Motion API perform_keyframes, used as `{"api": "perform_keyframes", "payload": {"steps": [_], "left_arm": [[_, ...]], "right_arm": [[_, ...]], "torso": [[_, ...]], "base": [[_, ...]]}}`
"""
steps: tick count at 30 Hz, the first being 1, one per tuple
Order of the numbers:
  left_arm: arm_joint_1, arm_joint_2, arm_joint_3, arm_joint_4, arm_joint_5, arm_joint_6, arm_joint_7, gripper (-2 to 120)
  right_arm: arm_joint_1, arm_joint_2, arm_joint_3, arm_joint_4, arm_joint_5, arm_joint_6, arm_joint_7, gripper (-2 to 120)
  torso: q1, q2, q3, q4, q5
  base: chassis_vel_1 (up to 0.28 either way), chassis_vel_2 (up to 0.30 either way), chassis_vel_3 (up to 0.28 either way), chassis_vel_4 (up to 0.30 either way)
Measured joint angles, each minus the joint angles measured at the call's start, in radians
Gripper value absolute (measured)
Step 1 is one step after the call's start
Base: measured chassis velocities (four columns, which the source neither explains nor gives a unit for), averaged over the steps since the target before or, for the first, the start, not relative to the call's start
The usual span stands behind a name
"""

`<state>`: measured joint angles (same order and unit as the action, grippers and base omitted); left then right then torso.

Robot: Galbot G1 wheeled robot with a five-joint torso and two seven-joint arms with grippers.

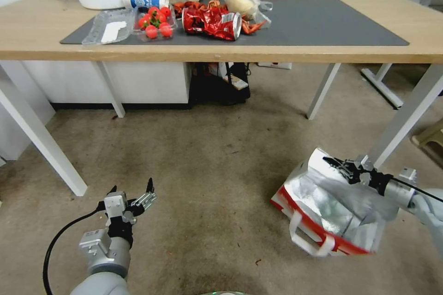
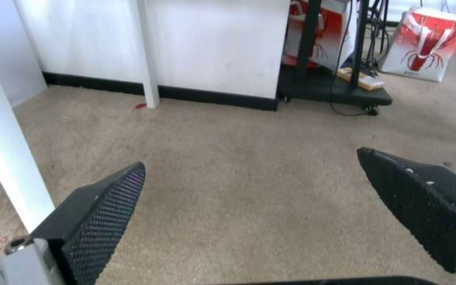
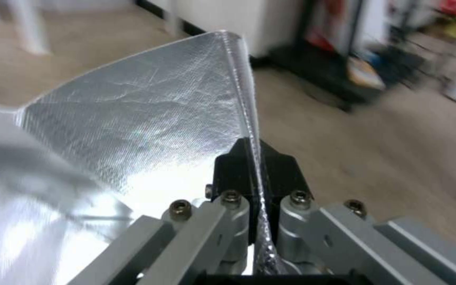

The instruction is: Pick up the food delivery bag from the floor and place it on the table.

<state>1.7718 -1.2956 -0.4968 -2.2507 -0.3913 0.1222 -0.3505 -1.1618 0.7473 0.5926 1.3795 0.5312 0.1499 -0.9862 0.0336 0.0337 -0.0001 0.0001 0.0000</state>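
Right gripper [image 1: 333,164] is down at the food delivery bag [image 1: 330,209], and its jaws are pinched together on the upper edge of the foil lining; the right wrist view has the silver sheet [image 3: 149,118] running straight between the two black fingers [image 3: 278,168]. The bag itself lies tipped on the floor [image 1: 207,166], open mouth facing up, foil showing, the red trim and white handles [image 1: 307,239] on the side away from the jaws and resting on the floor. It sits just beside one white leg of the desk [image 1: 300,50], below the desk's front edge.

Left gripper [image 1: 134,196] hangs low over bare floor, well apart from the bag, jaws spread wide with nothing between them. The left wrist view looks out between those two black fingertips [image 2: 107,213] at plain floor [image 2: 249,158].

Up on the desk, well beyond both sets of jaws, a crumpled red drink can [image 1: 212,23] lies on the dark grey mat [image 1: 323,23] beside a tray of tomatoes [image 1: 155,22].
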Motion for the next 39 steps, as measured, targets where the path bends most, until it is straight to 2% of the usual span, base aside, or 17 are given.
{"api": "perform_keyframes", "payload": {"steps": [2,4,6,11,14,18,21,26,39], "left_arm": [[0.0,0.0,-0.003,-0.004,0.0,-0.001,0.0,100],[0.0,-0.001,-0.004,-0.004,0.0,-0.001,0.0,100],[0.001,-0.001,-0.005,-0.009,0.0,-0.008,0.0,100],[0.002,-0.002,-0.005,-0.012,0.0,-0.01,0.0,100],[0.008,-0.003,-0.005,-0.024,-0.001,-0.011,0.001,100],[0.015,-0.003,-0.006,-0.036,-0.007,-0.011,-0.003,100],[0.022,-0.004,-0.009,-0.046,-0.009,-0.011,-0.008,100],[0.026,-0.008,-0.01,-0.053,-0.01,-0.007,-0.011,100],[0.03,-0.014,-0.01,-0.061,-0.023,-0.007,-0.011,100]], "right_arm": [[-0.038,-0.019,0.017,0.077,0.06,-0.032,-0.063,0],[-0.042,-0.022,0.018,0.088,0.071,-0.037,-0.072,0],[-0.068,-0.039,0.028,0.155,0.138,-0.078,-0.118,0],[-0.081,-0.047,0.031,0.202,0.216,-0.119,-0.136,0],[-0.094,-0.049,0.031,0.248,0.351,-0.192,-0.166,0],[-0.1,-0.05,0.031,0.269,0.441,-0.255,-0.21,0],[-0.097,-0.052,0.031,0.285,0.525,-0.329,-0.294,0],[-0.091,-0.053,0.031,0.294,0.613,-0.388,-0.357,0],[-0.092,-0.043,0.032,0.286,0.733,-0.449,-0.465,0]], "torso": [[0.0,0.0,0.0,-0.0001,-0.0001],[0.0,0.0,0.0,-0.0001,-0.0001],[0.0,0.0,0.0,-0.0001,-0.0002],[0.0,0.0,0.0,0.0,-0.0002],[0.0,0.0,0.0,0.0,-0.0001],[0.0,0.0,0.0,0.0,-0.0001],[0.0,0.0,0.0,0.0,-0.0001],[0.0,0.0,0.0,0.0,-0.0001],[0.0,0.0,0.0,0.0,0.0]], "base": [[0.0,0.0,0.0,0.0],[0.0,0.0,0.0,0.0],[0.0,0.0,0.0,0.0],[0.0,0.0,0.0,0.0],[0.0,0.0,0.0,0.0],[0.0,0.0,0.0,0.0],[0.0,0.0,0.0,0.0],[0.0,0.0,0.0,0.0],[0.0,0.0,0.0,0.0]]}}
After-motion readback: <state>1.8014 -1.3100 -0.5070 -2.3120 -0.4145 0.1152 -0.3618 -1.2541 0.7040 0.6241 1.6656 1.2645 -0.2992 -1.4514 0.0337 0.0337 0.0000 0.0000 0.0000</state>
